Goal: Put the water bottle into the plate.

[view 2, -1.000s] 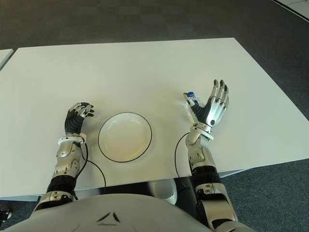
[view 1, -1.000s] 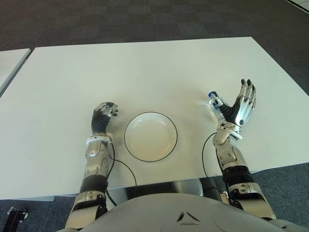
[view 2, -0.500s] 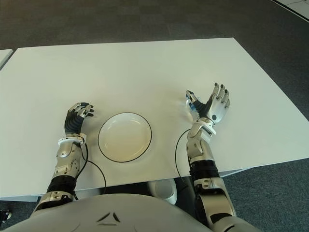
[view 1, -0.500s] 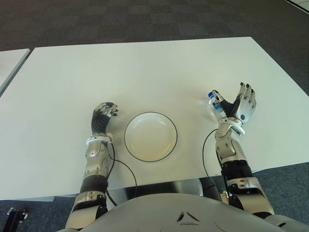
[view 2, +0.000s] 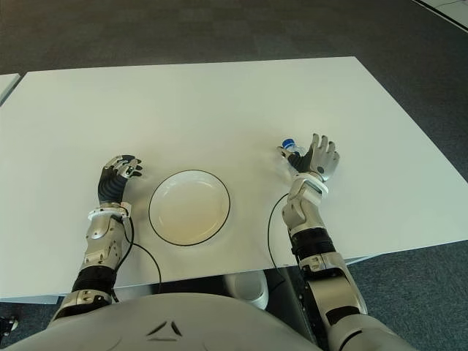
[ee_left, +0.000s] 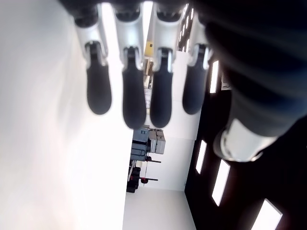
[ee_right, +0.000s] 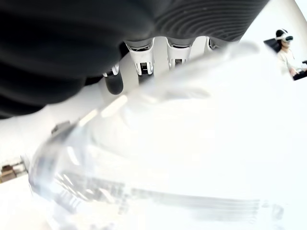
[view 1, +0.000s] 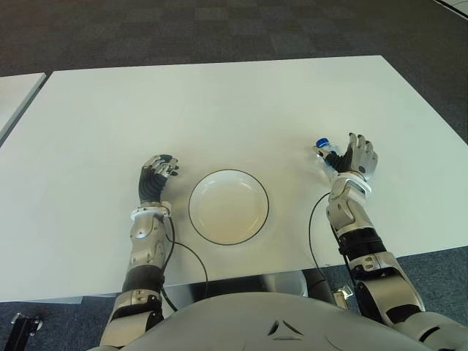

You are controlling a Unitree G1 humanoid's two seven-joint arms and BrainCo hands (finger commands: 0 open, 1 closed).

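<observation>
I'm working in what looks like an office or lab room: a plain white desk (view 1: 219,102) stands on dark grey checkered carpet tiles (view 1: 183,29), a second white desk (view 1: 14,95) sits beside it, and a person wearing a headset (ee_right: 287,48) sits farther off.

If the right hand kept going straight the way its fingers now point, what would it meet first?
Nothing beyond bare table, as far as the eye views show. The right hand points away from the robot; the water bottle sits beside it, toward the plate, not ahead. Whether the hand already grips it is unclear.
</observation>
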